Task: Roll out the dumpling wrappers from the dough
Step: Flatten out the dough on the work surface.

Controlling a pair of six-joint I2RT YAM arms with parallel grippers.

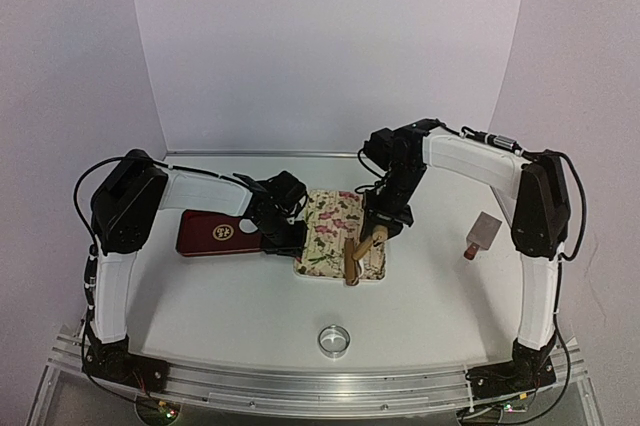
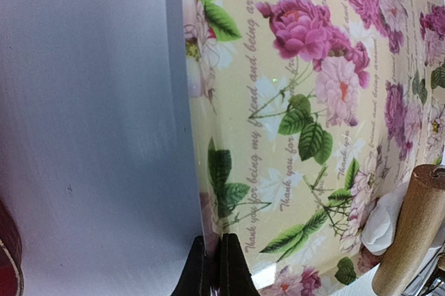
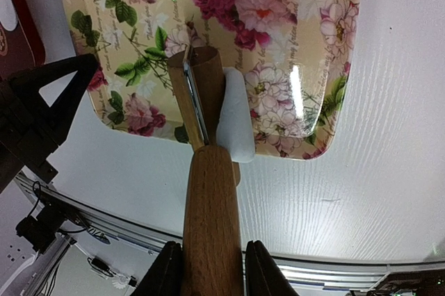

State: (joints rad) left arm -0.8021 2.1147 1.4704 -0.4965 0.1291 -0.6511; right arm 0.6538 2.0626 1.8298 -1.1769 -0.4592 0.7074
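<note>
Dough (image 3: 235,119) lies beyond the right claw (image 3: 212,268), against its rolling pin (image 3: 212,206).

Overhead camera views my table (image 1: 430,296); wrist cameras peer closely past left pincer (image 2: 214,262) and right pincer (image 3: 213,262), sharing the tray (image 2: 313,122) ahead.

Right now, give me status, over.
Left gripper shut at tray rim. Right gripper shut on rolling pin. Dough lump beside pin, at rim. Nothing blocking.

Blocked at the floral tray's (image 1: 330,218) nine o'clock by left gripper (image 2: 211,244) and red case (image 1: 215,233), at five by rolling pin (image 1: 362,254); open at twelve.
</note>
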